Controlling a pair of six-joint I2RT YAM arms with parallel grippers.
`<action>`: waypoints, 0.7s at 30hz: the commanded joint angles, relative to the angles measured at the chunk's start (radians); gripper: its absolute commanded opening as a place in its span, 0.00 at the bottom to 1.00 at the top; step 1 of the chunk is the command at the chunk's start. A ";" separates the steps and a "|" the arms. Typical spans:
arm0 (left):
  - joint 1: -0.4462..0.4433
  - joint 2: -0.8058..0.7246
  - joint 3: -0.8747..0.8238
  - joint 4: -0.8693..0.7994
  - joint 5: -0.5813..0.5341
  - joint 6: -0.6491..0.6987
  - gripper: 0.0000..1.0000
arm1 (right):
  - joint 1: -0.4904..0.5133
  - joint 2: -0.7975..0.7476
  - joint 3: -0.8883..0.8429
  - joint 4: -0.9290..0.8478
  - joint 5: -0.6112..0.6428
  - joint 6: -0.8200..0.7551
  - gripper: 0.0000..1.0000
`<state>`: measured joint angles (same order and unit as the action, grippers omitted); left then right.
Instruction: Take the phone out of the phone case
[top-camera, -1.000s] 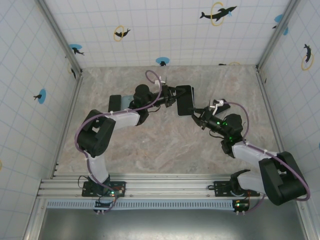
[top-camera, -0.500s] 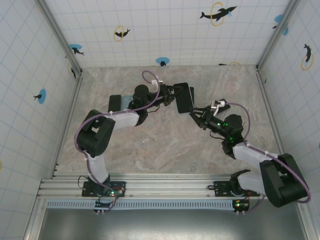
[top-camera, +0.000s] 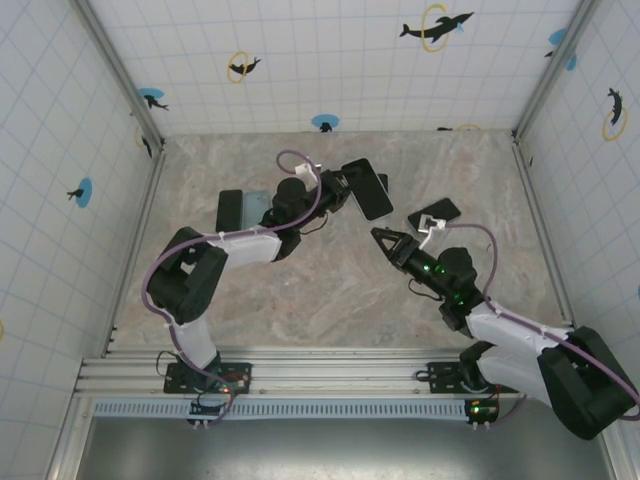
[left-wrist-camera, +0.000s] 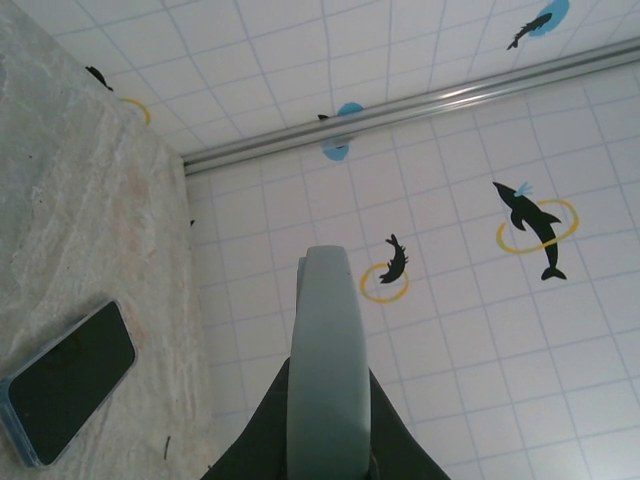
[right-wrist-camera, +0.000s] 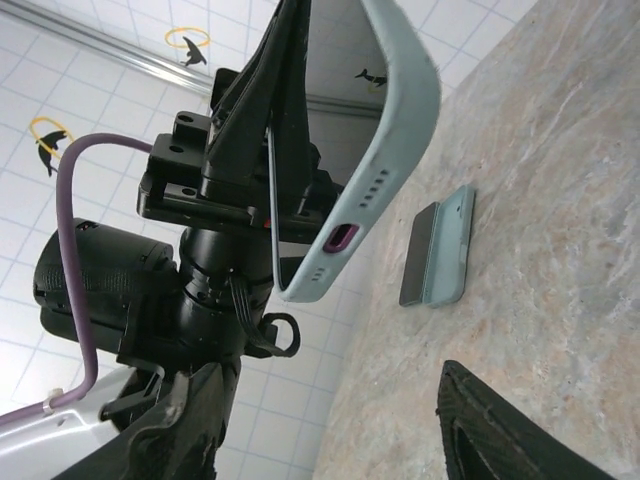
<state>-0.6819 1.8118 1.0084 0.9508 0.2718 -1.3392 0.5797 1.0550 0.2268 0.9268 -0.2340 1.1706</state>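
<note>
The phone (top-camera: 366, 187), dark-screened, sits in a pale green phone case (right-wrist-camera: 400, 110) and is held up above the table, tilted. In the right wrist view its screen mirrors the wall tiles, and a purple port hole shows in the case's bottom edge. My left gripper (top-camera: 343, 192) is shut on the case's side. The left wrist view has the case edge-on, rising between the black fingers (left-wrist-camera: 262, 420). My right gripper (top-camera: 384, 240) stands open a short way below and to the right of the phone, touching nothing, with its fingers (right-wrist-camera: 500, 420) wide apart.
A second dark phone (top-camera: 230, 209) with a pale blue case (top-camera: 254, 199) lies flat on the marble table at the left, behind the left arm. It also appears on the table in the right wrist view (left-wrist-camera: 70, 380) (right-wrist-camera: 440, 255). Tiled walls (top-camera: 90, 150) close in three sides.
The right gripper has opened and drawn back from the phone's lower corner toward the near side. The left arm has moved and turned the cased phone a little toward the back.
</note>
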 joint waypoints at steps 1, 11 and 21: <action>-0.019 -0.038 0.006 0.078 -0.073 0.009 0.00 | 0.021 0.007 -0.018 0.164 0.080 -0.016 0.54; -0.049 -0.055 0.000 0.104 -0.098 -0.006 0.00 | 0.032 0.081 0.020 0.259 0.095 0.043 0.37; -0.062 -0.062 -0.014 0.149 -0.099 -0.047 0.00 | 0.032 0.118 0.034 0.308 0.095 0.067 0.23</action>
<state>-0.7353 1.8072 0.9932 0.9989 0.1818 -1.3621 0.6086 1.1633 0.2256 1.1530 -0.1555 1.2304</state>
